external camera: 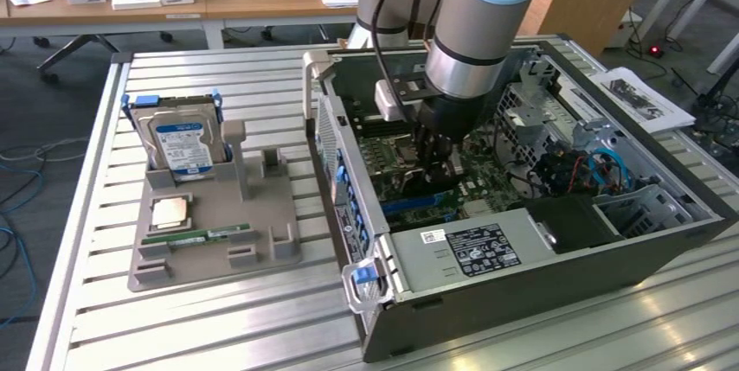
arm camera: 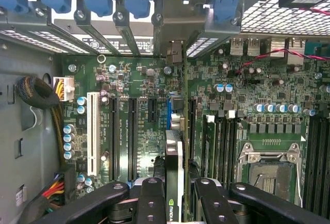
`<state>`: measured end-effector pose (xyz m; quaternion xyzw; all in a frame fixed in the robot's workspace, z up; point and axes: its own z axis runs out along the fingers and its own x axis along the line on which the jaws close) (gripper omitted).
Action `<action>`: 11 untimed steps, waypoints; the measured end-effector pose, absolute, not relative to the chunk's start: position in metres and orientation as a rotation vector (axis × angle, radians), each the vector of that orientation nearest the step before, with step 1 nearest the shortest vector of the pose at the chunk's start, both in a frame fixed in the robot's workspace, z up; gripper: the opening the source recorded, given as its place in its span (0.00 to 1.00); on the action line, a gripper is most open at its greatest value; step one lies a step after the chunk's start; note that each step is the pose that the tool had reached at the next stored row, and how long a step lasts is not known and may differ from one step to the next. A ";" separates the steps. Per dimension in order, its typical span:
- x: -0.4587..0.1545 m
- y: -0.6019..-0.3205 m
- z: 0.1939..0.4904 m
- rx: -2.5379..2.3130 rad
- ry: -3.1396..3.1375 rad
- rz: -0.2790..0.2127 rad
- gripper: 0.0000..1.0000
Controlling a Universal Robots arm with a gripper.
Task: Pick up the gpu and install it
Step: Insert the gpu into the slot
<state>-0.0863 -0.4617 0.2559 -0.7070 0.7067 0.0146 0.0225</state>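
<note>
My gripper [external camera: 439,153] reaches down into the open computer case [external camera: 555,250], above the green motherboard [external camera: 491,189]. In the wrist view the gripper [arm camera: 178,203] is shut on the gpu [arm camera: 174,157], a thin dark card seen edge-on between the two black fingers [arm camera: 152,198]. A small green logo shows on the card's edge. The card stands upright and lines up with the blue-edged expansion slot [arm camera: 168,114] on the motherboard [arm camera: 149,79], its far end pointing at the rear bracket openings [arm camera: 172,33]. Whether the card touches the slot I cannot tell.
Outside the case, on the exterior view's left, a grey holder [external camera: 260,215] carries a silver hard drive [external camera: 179,142], a green memory stick [external camera: 214,234] and a small chip [external camera: 171,211]. Inside are the power supply [external camera: 479,246], blue cables [external camera: 607,168], black slots [arm camera: 131,131] and the processor socket [arm camera: 268,170].
</note>
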 end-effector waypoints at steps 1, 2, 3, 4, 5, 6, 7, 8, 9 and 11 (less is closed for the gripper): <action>-0.086 -0.462 0.256 -2.190 2.189 0.045 0.27; -0.087 -0.462 0.256 -2.190 2.189 0.045 0.27; -0.087 -0.462 0.256 -2.190 2.189 0.045 0.27; -0.087 -0.462 0.256 -2.190 2.189 0.045 0.27; -0.087 -0.462 0.256 -2.190 2.189 0.045 0.27; -0.087 -0.462 0.256 -2.190 2.189 0.045 0.27; -0.087 -0.462 0.256 -2.190 2.189 0.045 0.27; -0.088 -0.462 0.256 -2.190 2.189 0.045 0.27; -0.088 -0.462 0.256 -2.189 2.189 0.045 0.27; -0.088 -0.462 0.255 -2.189 2.188 0.044 0.27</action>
